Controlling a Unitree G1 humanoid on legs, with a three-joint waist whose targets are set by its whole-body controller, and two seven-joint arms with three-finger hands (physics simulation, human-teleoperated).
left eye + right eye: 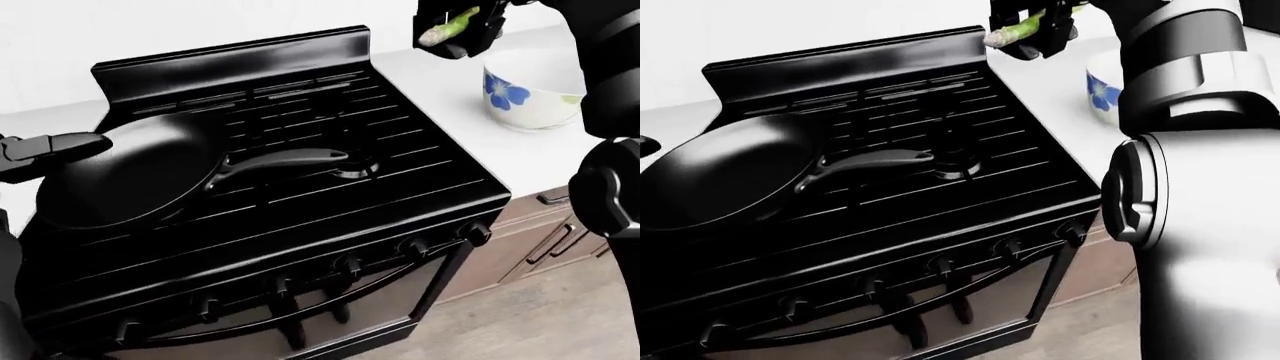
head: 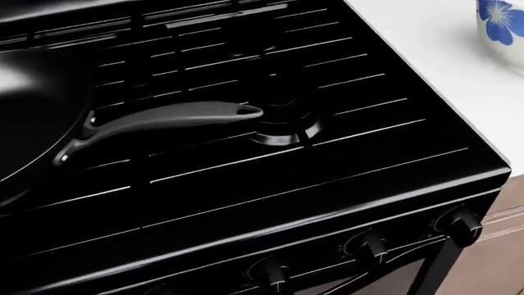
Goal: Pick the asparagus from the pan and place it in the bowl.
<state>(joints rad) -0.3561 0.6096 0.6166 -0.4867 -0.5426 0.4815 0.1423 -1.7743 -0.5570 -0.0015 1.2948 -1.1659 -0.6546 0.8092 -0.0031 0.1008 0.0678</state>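
My right hand [image 1: 466, 24] is at the top of the left-eye view, shut on the green asparagus [image 1: 441, 31], whose pale tip sticks out to the left. It hovers over the counter, just up and left of the white bowl [image 1: 530, 94] with a blue flower. The black pan [image 1: 120, 180] sits on the stove's left side, with nothing in it and its handle [image 1: 280, 160] pointing right. At the left edge my left hand [image 1: 45, 148] hangs by the pan's rim, fingers stretched out and holding nothing.
The black stove [image 1: 400, 172] has a row of knobs [image 1: 345, 264] along its lower face. A white counter [image 1: 455, 105] carries the bowl, with brown drawers [image 1: 560, 240] below it. My right arm [image 1: 1180, 187] fills the right side of the right-eye view.
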